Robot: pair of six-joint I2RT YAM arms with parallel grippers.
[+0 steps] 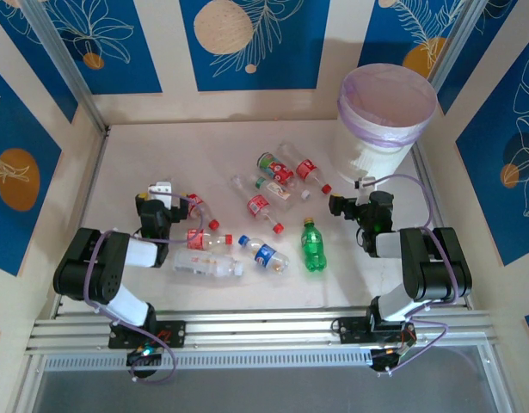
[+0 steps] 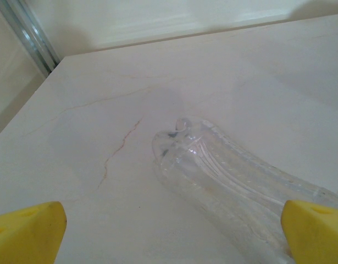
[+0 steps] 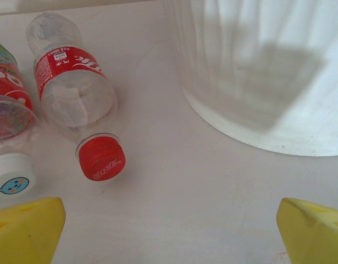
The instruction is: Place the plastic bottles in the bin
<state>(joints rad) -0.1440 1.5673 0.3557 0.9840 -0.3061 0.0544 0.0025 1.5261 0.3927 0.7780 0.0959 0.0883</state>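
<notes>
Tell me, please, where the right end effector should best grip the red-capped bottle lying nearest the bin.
Probably the shoulder behind its red cap, from above, closing across its width: the bottle lies flat, and a neighbouring bottle crowds its labelled body.

Here are your two arms, the black-and-white left arm (image 1: 101, 271) and black-and-white right arm (image 1: 427, 267): chunky rounded black joint housings with white link sleeves between. Thin lilac cables (image 1: 402, 176) loop off each one. Your left gripper (image 2: 171, 234) and right gripper (image 3: 171, 231) wear blunt yellow wedge-shaped fingertips (image 2: 26, 234), and a small green light (image 1: 373, 225) glows at the right wrist.
</notes>
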